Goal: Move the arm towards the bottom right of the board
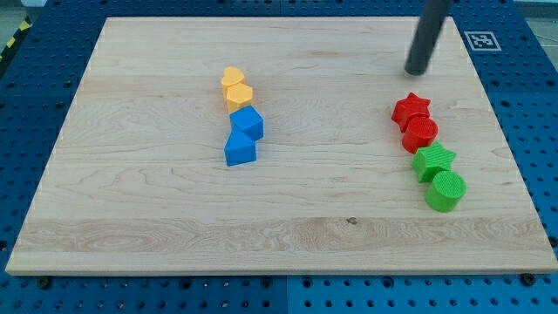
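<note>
Blue pegboard frames a pale wooden board (174, 218), and everything on it sits still. Going from the view's left, two yellow blocks (235, 88), shapes hard to make out, touch each other, and directly at their 6 o'clock two blue blocks (243, 136), angular in shape, continue the same column. Further right, my tip (417, 72) stands on bare wood near the board's top right; there is no claw here, only the plain rod, holding nothing and touching no block. At the tip's 6 o'clock, close by, sits a red star (411, 108), then a rounder red block (421, 133), a green star (433, 160) and a green cylinder (445, 190), strung toward 5 o'clock. The goal, the board's bottom right corner, lies beyond them. These look like light, hard plastic pieces that would skid easily on smooth wood, so I judge a path swinging out at 4 o'clock, past their right side, safest.
</note>
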Motion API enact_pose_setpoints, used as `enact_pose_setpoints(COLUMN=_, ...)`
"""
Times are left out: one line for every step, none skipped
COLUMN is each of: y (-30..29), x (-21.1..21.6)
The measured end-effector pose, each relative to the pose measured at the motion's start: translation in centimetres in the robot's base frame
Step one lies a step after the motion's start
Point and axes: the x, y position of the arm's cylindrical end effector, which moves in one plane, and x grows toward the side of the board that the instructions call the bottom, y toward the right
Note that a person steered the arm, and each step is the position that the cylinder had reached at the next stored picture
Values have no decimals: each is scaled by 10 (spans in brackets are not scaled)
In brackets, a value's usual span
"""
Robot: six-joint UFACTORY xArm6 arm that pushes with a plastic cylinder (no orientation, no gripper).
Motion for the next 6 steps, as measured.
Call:
enact_pose_setpoints(y=33, x=19)
enact_pose_setpoints(y=68, x=57)
enact_pose_setpoints(y=82, x=110)
enact_pose_setpoints(y=79, x=160)
enact_pose_setpoints(y=71, x=176)
enact_pose_setpoints(y=71, x=176)
